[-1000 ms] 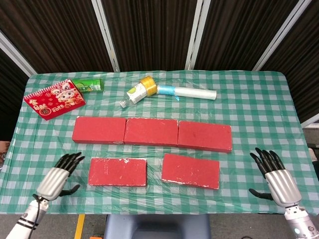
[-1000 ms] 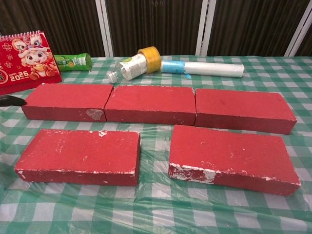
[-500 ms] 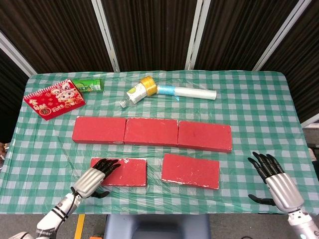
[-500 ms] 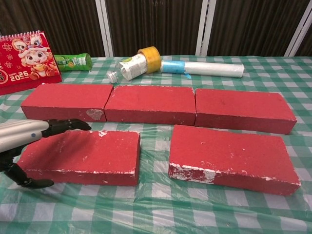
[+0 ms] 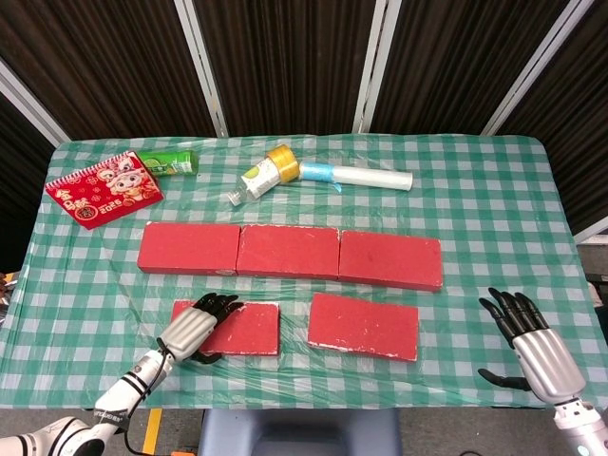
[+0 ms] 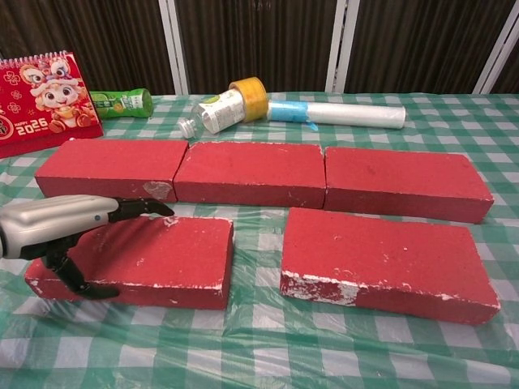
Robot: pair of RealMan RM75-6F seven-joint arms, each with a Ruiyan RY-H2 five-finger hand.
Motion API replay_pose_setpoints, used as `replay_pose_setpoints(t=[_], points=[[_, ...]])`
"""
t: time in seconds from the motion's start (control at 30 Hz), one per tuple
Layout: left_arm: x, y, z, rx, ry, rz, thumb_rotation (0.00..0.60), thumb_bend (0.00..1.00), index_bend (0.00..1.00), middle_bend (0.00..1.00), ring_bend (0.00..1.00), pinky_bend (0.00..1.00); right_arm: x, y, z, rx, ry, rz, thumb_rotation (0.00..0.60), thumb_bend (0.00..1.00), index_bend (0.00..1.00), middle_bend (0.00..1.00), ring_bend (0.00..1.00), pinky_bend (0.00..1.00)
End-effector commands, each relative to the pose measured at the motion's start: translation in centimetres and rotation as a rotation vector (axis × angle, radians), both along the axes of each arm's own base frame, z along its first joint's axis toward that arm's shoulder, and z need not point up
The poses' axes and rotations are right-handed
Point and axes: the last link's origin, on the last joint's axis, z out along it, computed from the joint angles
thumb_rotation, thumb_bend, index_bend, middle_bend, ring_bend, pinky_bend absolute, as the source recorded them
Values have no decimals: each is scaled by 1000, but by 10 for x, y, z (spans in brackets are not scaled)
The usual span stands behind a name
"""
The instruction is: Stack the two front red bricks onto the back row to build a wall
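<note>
Three red bricks form the back row: left [image 5: 188,248], middle [image 5: 288,252], right [image 5: 390,260]. In front lie the front left brick [image 5: 245,329] [image 6: 166,251] and the front right brick [image 5: 363,326] [image 6: 385,263], both flat on the checked cloth. My left hand [image 5: 195,328] [image 6: 61,227] lies over the left end of the front left brick, fingers stretched across its top toward the far edge, thumb down by its near face. The brick rests on the table. My right hand [image 5: 532,347] hovers with fingers spread near the front right corner, well clear of the bricks and seen only in the head view.
Behind the back row lie a red calendar [image 5: 103,190] [image 6: 45,97], a green bottle [image 5: 166,163], a clear bottle [image 5: 252,180], a yellow tape roll [image 5: 282,161] and a white roll [image 5: 366,177]. The table's front edge [image 5: 304,404] is close to the front bricks.
My left hand has swung in from the table's left side onto the front left brick and reached further across it. The right hand has barely moved. The bricks have not moved.
</note>
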Motion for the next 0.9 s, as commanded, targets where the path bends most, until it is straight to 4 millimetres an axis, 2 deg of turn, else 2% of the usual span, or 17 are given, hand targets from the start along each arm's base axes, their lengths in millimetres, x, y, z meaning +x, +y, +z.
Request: replay_pose_setpoints(t=[0.03,0.23,0.37,0.43,0.5,0.6,0.7,0.9], points=[[-4,2,1,-8,17,13,600,241,0,0,0,6,0,-1,-1,3,1,-2,600,86,0,0,0,0],[-8,7,3,1,39,24,600,241,0,0,0,53,0,-3,-3,10,6,-8,600,86,0,0,0,0],[-11,10,3,-4,53,36,600,239,0,1,23,153,1,-3,-4,16,11,-11,600,85,0,0,0,0],[-11,11,3,1,41,38,600,235,0,28,147,243,1,-4,-5,18,12,-11,600,85,0,0,0,0],[-12,12,3,4,35,35,600,233,0,98,319,357,0,-4,-5,18,13,-13,600,85,0,0,0,0],[-11,12,5,5,20,29,600,228,0,209,450,498,0,-4,-5,18,15,-15,600,86,0,0,0,0],[-10,14,9,14,11,14,600,231,0,304,535,607,1,-4,-6,20,18,-16,600,85,0,0,0,0],[-3,22,25,67,-4,-18,600,244,0,393,590,662,0,-6,-7,20,21,-22,600,86,0,0,0,0]])
